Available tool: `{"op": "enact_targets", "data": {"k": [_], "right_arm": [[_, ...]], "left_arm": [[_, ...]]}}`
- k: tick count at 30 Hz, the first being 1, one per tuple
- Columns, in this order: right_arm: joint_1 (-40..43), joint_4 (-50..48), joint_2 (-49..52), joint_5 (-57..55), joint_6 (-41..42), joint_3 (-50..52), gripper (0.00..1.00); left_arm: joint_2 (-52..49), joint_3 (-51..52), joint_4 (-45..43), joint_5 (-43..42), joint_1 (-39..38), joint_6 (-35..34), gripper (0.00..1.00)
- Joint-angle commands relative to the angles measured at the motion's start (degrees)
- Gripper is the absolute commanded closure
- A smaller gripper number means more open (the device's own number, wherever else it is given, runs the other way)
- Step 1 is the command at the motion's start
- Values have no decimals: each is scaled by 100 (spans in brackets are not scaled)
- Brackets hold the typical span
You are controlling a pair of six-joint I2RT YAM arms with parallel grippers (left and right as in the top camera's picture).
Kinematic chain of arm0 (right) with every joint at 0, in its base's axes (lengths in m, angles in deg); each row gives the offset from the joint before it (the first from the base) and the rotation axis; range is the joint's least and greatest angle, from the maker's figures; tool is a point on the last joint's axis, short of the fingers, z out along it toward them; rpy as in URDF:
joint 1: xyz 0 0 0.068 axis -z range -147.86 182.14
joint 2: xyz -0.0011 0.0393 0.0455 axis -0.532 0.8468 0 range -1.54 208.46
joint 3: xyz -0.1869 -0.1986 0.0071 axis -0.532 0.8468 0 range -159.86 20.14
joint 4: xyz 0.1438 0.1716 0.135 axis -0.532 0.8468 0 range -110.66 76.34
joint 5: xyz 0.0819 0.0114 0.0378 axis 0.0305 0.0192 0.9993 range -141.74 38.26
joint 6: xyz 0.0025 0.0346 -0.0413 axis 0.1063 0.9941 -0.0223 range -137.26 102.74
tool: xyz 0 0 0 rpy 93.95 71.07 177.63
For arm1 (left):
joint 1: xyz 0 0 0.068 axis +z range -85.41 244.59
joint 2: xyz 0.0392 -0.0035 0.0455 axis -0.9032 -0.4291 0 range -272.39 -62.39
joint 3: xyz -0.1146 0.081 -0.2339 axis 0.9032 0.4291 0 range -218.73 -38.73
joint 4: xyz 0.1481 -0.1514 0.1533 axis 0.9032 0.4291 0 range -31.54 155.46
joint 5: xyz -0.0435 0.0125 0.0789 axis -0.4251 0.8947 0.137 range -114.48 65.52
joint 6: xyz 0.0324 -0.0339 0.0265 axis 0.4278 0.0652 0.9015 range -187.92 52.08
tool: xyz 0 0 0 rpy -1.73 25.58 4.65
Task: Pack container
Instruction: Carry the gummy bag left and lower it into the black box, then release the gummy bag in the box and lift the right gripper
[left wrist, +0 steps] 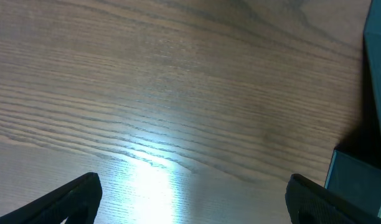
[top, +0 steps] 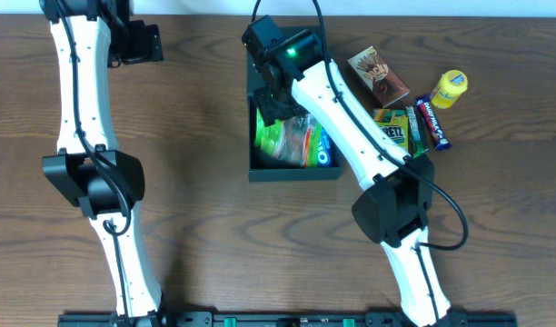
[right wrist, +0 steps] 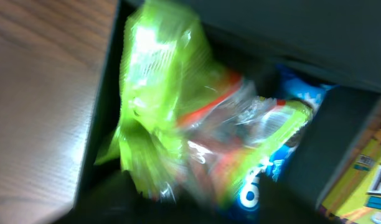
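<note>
Hovering over the container (top: 293,173) at upper centre of our overhead view.
We see our right end effector (top: 280,109) above a green packet (right wrist: 156,81) and a blue packet (right wrist: 253,194) inside it; blur keeps us from telling how wide it gapes. Our left end effector (left wrist: 193,196), upper left, stands spread wide, empty, over bare counter (left wrist: 178,93).

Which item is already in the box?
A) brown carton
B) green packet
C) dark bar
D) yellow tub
B: the green packet lies inside the box; the other three lie outside it, to its right in the overhead view.
</note>
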Motion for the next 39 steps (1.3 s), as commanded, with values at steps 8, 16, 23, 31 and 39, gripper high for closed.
{"op": "enact_targets", "data": {"k": [8, 16, 23, 31, 39], "right_arm": [[192, -203, -164, 343, -992, 4, 99], [417, -1117, -129, 1093, -1285, 1204, 99], [442, -2726, -122, 1252, -1340, 2614, 99], [442, -3674, -122, 824, -1521, 3456, 99], [442, -3088, -337, 846, -1880, 2686, 99]], "left_arm": [[50, -48, 17, -42, 9, 66, 5], [50, -48, 11, -323, 9, 66, 5], [50, -48, 13, -321, 9, 66, 4], [50, -48, 17, -321, 9, 66, 5], [50, -48, 13, -321, 9, 68, 5]]}}
